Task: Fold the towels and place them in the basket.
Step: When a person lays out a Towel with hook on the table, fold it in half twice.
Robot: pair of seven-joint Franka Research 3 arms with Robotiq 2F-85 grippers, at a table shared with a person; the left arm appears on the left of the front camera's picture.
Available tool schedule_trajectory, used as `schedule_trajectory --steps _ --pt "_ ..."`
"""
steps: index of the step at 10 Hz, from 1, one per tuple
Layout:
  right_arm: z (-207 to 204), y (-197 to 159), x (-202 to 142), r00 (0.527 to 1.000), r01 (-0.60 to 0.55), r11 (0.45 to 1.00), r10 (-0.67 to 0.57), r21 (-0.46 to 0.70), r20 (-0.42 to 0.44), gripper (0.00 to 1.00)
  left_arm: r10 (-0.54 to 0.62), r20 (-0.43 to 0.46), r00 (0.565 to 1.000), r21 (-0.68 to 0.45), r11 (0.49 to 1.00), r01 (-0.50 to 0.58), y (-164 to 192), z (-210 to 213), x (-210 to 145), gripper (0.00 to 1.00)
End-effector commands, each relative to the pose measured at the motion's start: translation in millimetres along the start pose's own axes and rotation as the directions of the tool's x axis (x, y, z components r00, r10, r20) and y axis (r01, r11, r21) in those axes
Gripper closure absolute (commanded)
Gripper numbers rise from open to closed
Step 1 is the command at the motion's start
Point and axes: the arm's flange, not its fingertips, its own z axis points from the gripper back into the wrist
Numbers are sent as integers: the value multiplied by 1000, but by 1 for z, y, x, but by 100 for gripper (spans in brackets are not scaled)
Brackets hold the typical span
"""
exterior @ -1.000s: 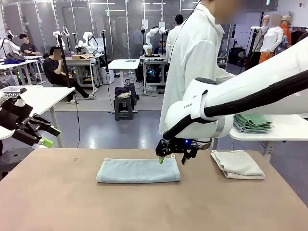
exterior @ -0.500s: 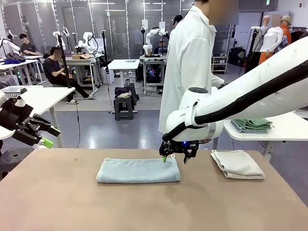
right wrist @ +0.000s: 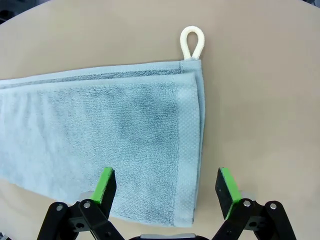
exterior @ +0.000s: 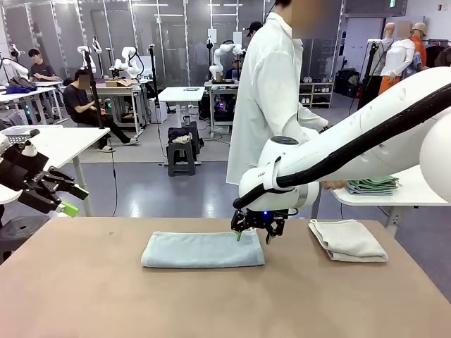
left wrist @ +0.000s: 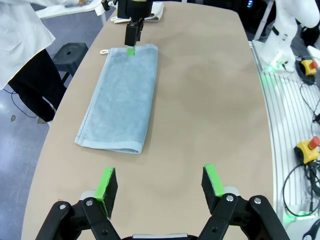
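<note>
A: R gripper?
B: Fingers apart, just over blue towel, loop end.
A: L gripper?
B: Apart too, off table left edge. Beige towel folded, far right.

A long folded towel lies in the middle of the tabletop, a smaller folded towel near its far right corner.

Lower now: the right gripper
It hangs nearer the blue-grey towel end, its arm's elbow dropped; the person has shifted left, hand beside the green towels.
</note>
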Motion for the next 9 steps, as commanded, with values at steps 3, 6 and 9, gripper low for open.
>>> schedule_trajectory --steps 3,6,9 --pt "-10 4 10 999 39 998 -40 -45 -15 0 0 3 1000 5 1000 0 0 0 -1 14" --pt "-16 3 12 998 52 996 -54 -71 -24 5 0 3 1000 5 1000 0 0 0 -1 14" --pt "-18 3 13 998 53 994 -56 -91 -28 19 0 3 1000 5 1000 0 0 0 -1 14"
